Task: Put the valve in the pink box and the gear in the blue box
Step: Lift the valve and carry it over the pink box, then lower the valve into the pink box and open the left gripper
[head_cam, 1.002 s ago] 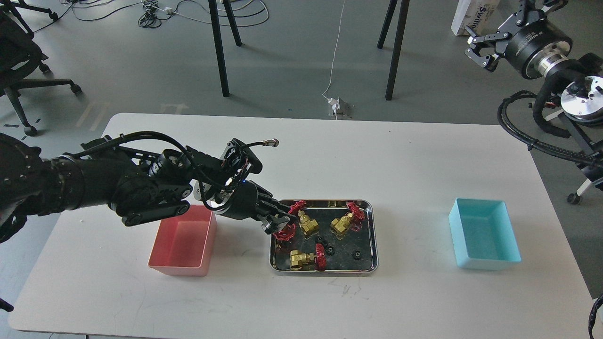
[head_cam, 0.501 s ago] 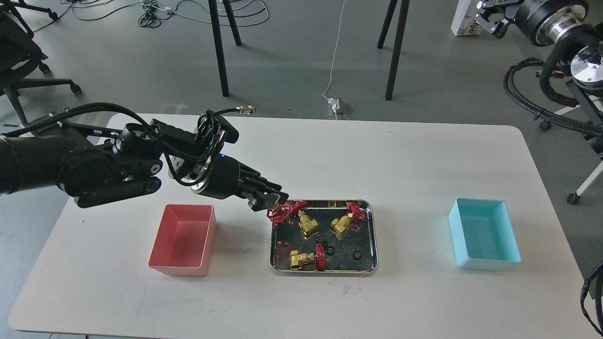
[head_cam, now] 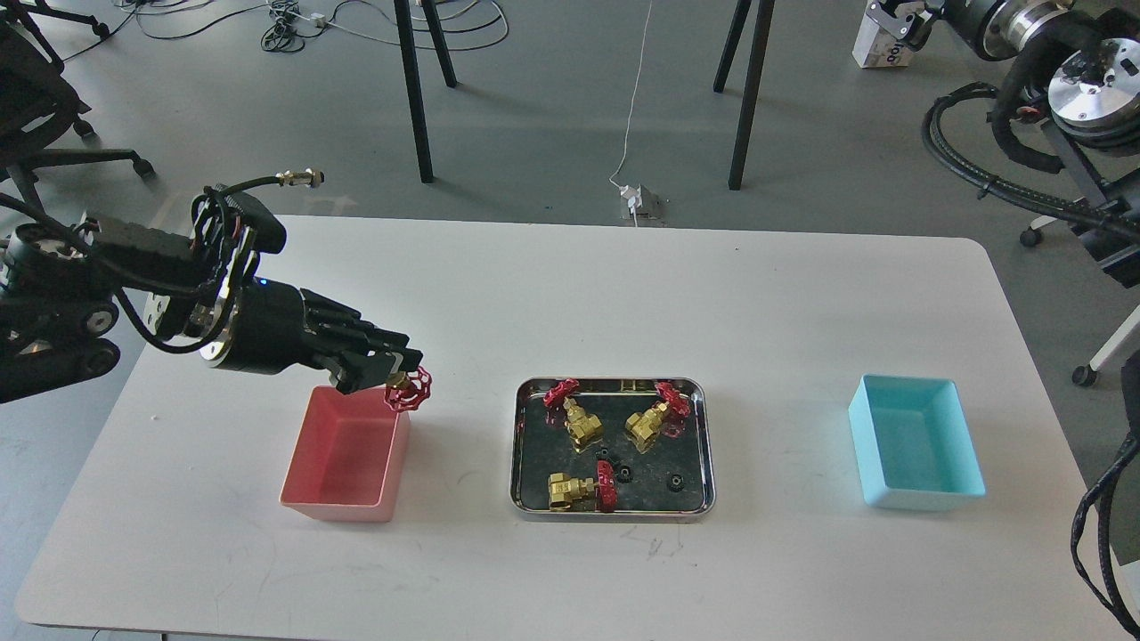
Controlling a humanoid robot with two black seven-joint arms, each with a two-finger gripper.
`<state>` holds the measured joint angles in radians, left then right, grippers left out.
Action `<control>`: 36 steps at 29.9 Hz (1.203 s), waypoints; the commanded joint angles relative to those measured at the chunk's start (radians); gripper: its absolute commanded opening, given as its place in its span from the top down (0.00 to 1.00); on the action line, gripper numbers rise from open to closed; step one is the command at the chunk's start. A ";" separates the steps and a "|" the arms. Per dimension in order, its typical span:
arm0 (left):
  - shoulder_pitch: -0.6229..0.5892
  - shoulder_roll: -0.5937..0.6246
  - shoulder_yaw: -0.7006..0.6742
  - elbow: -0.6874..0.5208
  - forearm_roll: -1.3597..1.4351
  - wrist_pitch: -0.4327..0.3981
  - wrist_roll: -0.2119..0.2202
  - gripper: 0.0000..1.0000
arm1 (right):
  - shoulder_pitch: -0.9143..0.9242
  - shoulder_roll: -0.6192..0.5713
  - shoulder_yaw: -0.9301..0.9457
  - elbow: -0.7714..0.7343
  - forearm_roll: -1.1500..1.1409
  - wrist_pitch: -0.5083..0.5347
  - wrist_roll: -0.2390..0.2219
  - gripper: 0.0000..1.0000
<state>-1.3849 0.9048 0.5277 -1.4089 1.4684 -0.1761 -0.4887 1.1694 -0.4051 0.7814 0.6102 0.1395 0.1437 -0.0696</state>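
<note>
The left gripper [head_cam: 385, 372] has its two fingers closed on one valve [head_cam: 407, 389]. The red handwheel hangs out past the fingertips, and only a little of the brass body shows between them. The valve is in the air, over the far right corner of the pink box [head_cam: 349, 452], very near the rim there.

The main risk, as I judge it, is the place of release. The valve sits almost above the right wall of the box and not above its floor. If the fingers open here, the valve can strike the rim and fall outside on the table [head_cam: 570, 294], between the box and the steel tray [head_cam: 612, 450]. The grip also looks short, because most of the valve sticks out beyond the fingers. A fast swing could make it turn or slip. It seems safer to carry it more to the left, toward the middle of the box, before opening.

The left arm comes in from the left edge of the view and lies nearly level above the table. The wrist points to the right and a little downward, with cables looping over it.

In the tray three other valves are lying, and some small black gears, for example one gear [head_cam: 675, 482] near the front right. The blue box [head_cam: 915, 454] stands empty, well apart on the right.

The right gripper [head_cam: 895, 22] is high at the top right corner, far from the table. It is too small and dark to tell how its fingers stand.
</note>
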 commanded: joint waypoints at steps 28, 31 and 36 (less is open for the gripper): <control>0.211 -0.072 -0.015 0.214 0.056 0.053 0.000 0.76 | -0.066 -0.008 0.010 0.008 0.002 0.008 0.001 0.00; 0.228 -0.101 -0.015 0.245 0.056 0.055 0.000 0.76 | -0.071 -0.008 0.010 0.008 0.002 0.008 0.001 0.00; 0.248 -0.116 -0.015 0.265 0.047 0.058 0.000 0.75 | -0.074 -0.012 0.010 0.008 0.002 0.008 0.001 0.01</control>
<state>-1.1448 0.7942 0.5121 -1.1515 1.5197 -0.1188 -0.4887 1.0974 -0.4151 0.7916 0.6182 0.1412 0.1520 -0.0690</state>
